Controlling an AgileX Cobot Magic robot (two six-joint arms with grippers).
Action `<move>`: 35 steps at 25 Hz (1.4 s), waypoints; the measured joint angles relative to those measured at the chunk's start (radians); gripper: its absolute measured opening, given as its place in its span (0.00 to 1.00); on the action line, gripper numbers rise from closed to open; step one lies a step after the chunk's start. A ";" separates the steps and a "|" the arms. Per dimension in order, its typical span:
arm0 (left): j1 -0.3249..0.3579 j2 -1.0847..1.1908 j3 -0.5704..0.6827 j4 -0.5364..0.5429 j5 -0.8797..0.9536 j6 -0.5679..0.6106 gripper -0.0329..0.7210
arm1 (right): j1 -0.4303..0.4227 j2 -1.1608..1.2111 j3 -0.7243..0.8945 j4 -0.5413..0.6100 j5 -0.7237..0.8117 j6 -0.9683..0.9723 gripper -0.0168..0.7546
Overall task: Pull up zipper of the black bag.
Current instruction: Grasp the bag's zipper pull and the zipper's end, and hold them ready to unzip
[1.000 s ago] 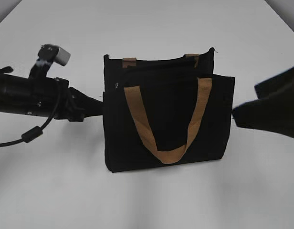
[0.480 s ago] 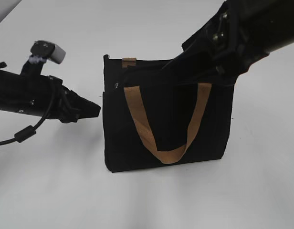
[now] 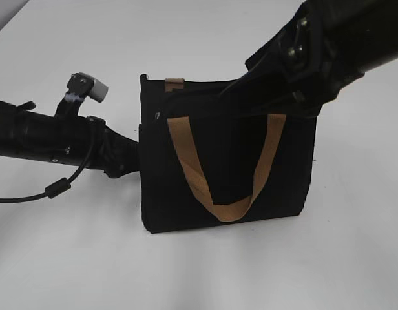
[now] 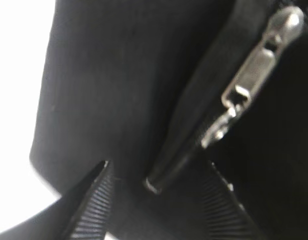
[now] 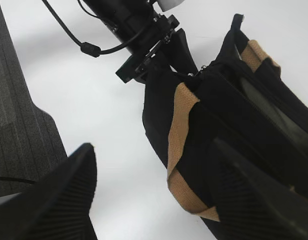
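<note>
Zipper pull (image 4: 259,75) sits at the black bag's (image 3: 231,187) left top corner, unpulled; left claw (image 4: 159,195) spread around that corner, right claw (image 5: 154,195) spread above the bag.

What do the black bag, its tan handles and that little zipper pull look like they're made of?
The black bag looks like matte woven fabric, dull and faintly creased. The handles seem to be tan webbing, with a ribbed weave showing in the right wrist view. The zipper pull looks like silvery metal, since it glints.
</note>
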 joint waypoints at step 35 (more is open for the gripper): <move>-0.030 -0.343 -0.068 0.571 -0.068 -0.551 0.05 | 0.094 0.196 -0.002 0.178 -0.210 -0.371 0.52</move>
